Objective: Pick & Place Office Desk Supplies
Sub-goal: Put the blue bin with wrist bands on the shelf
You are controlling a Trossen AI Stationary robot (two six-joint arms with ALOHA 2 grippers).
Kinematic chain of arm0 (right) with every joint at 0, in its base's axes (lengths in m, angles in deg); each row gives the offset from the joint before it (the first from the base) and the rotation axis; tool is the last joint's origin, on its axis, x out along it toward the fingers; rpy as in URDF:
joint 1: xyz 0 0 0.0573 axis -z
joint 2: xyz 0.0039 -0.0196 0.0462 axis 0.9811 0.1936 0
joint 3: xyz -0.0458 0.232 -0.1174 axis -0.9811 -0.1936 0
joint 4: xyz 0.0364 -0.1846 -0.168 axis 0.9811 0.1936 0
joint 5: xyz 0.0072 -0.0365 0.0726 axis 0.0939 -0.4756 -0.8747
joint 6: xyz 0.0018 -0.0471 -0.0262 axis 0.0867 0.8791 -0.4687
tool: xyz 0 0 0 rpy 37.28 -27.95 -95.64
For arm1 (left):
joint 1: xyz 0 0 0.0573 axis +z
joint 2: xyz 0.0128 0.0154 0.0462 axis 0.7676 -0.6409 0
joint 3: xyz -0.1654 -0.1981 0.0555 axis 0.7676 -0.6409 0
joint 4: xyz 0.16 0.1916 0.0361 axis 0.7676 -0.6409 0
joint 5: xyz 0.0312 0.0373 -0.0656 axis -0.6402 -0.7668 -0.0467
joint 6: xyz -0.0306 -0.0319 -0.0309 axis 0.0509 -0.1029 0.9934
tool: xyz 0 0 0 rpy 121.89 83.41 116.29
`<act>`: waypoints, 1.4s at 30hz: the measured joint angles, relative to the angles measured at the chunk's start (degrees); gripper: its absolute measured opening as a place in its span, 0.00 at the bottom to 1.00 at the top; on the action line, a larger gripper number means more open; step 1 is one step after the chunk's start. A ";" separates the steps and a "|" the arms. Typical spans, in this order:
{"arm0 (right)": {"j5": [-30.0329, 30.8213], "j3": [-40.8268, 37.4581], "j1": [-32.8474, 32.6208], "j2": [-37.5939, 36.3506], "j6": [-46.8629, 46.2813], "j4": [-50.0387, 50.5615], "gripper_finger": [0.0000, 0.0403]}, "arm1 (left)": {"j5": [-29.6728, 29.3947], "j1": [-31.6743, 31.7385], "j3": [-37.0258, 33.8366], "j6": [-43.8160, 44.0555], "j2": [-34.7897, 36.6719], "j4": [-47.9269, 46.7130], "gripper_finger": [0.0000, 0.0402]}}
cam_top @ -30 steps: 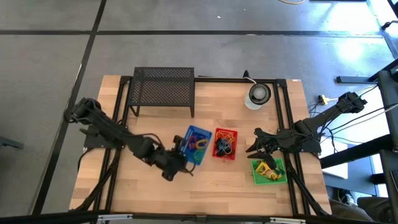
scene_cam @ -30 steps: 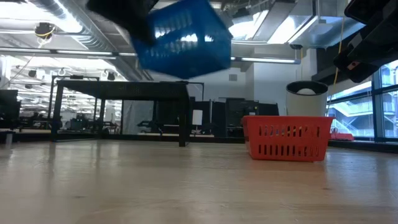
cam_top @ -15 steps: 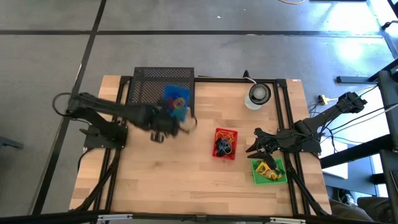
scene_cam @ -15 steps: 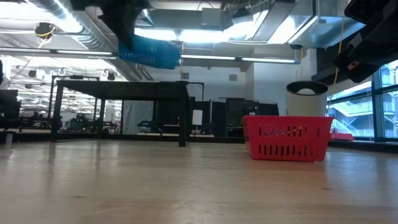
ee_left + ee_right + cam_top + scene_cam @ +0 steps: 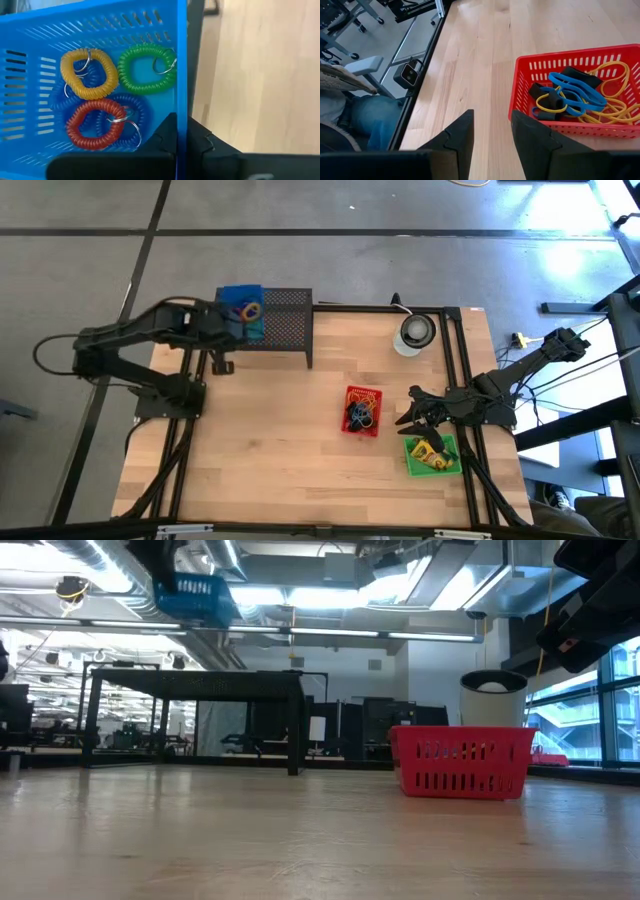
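Basket [image 5: 240, 311], blue, held level over rack [image 5: 275, 320] by left pincer [image 5: 181, 145].

A robotics lab in an open-plan office hall is indicated by exposed ceiling ducts [image 5: 90, 595], rows of desks with monitors [image 5: 345, 725], and a black-framed wooden test table [image 5: 300, 460].

Red basket [image 5: 462, 762] slats conceal its contents at table level; blue basket [image 5: 100, 90] runs past the wrist view's edge.
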 joint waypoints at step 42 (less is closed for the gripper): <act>0.00 0.00 0.02 0.00 0.00 0.00 0.33 | 5.96 22.94 -20.99 -8.56 11.87 8.97 0.13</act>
